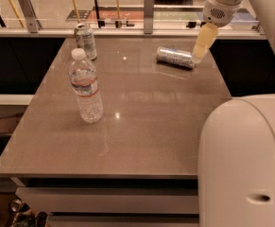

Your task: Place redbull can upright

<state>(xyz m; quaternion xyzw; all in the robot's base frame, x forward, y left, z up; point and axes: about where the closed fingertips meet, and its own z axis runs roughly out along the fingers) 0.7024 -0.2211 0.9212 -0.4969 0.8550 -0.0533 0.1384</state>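
The redbull can, slim and silver with blue print, lies on its side at the far right of the grey table. My gripper hangs from the white arm at the top right. Its pale yellowish fingertips are still above the can's right end and do not touch it.
A clear plastic water bottle stands upright on the left half of the table. A white-and-green-labelled can stands at the far left edge. A glass railing with metal posts runs behind the table. My white body fills the lower right.
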